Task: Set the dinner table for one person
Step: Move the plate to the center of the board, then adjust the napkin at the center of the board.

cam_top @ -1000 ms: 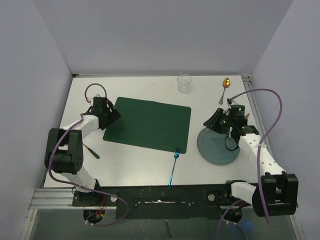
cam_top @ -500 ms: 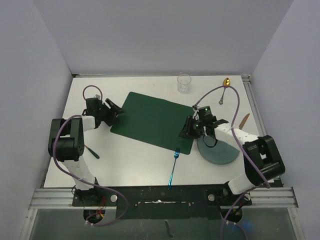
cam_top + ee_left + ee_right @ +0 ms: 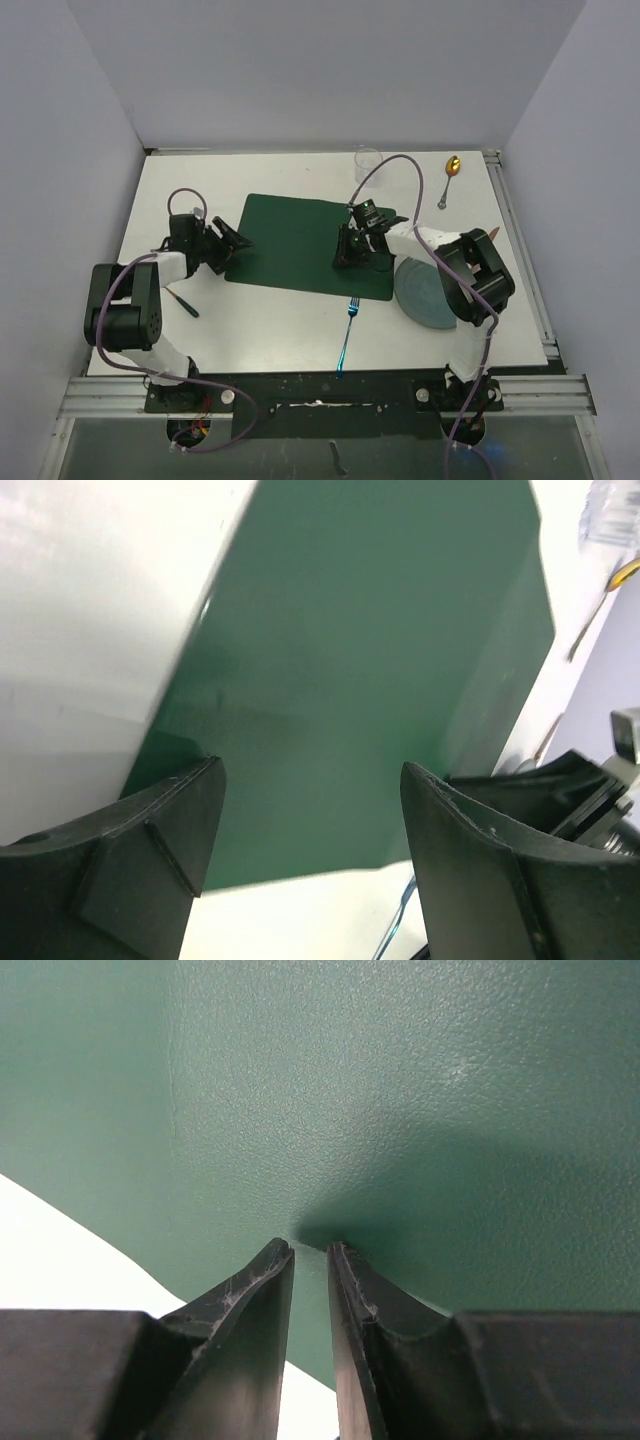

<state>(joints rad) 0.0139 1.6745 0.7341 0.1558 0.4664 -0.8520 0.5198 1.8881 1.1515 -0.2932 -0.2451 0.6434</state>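
Two arms work the white table [image 3: 270,335]. Nearest is the fork [image 3: 346,335], tines at the mat's near edge. A dark utensil [image 3: 183,300] lies by the left arm. The plate [image 3: 428,302] sits right of the mat [image 3: 290,240], its far rim hidden by the right arm. The right gripper [image 3: 310,1246] has jaws nearly together, pressing on the mat. The left gripper [image 3: 310,768] has jaws wide apart over the mat's left edge, gripping nothing. Far side: glass [image 3: 368,165] with a cable [image 3: 400,160] crossing it, and spoon [image 3: 450,178]. A second ago the right gripper was over the plate, and the mat has swung since. Fork, glass and spoon are unmoved.
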